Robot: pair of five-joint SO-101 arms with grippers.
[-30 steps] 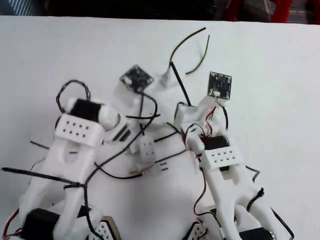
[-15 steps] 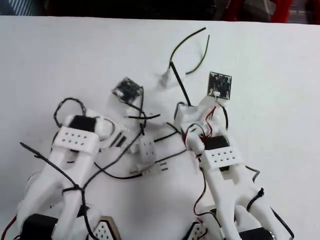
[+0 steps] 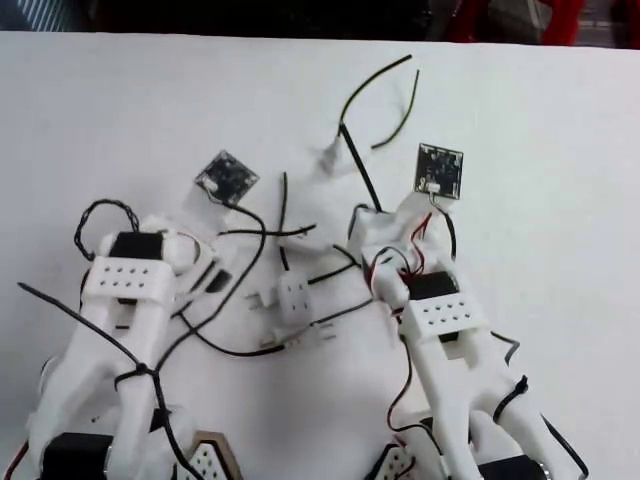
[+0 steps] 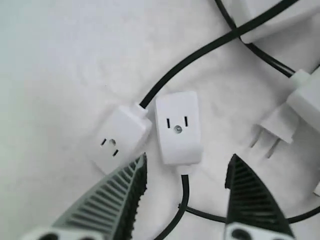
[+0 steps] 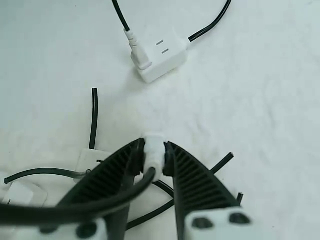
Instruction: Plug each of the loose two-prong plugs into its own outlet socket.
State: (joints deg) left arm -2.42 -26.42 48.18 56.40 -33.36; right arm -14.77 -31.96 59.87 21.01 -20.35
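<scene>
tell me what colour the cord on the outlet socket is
Black cord, on a white outlet socket; best in the left wrist view.

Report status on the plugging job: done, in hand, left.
Done: one plug, seated in the outlet socket at the top of the right wrist view; the two outlet sockets under the open left gripper show empty slots.
In hand: the right gripper is shut on a white plug.
Left: seating that plug, then the loose two-prong plug lying beside the sockets, prongs bare.

held plug (image 5: 153, 154): prongs hidden between right fingers (image 5: 195, 175) | loose plug (image 4: 289, 119): body cut by edge
</scene>
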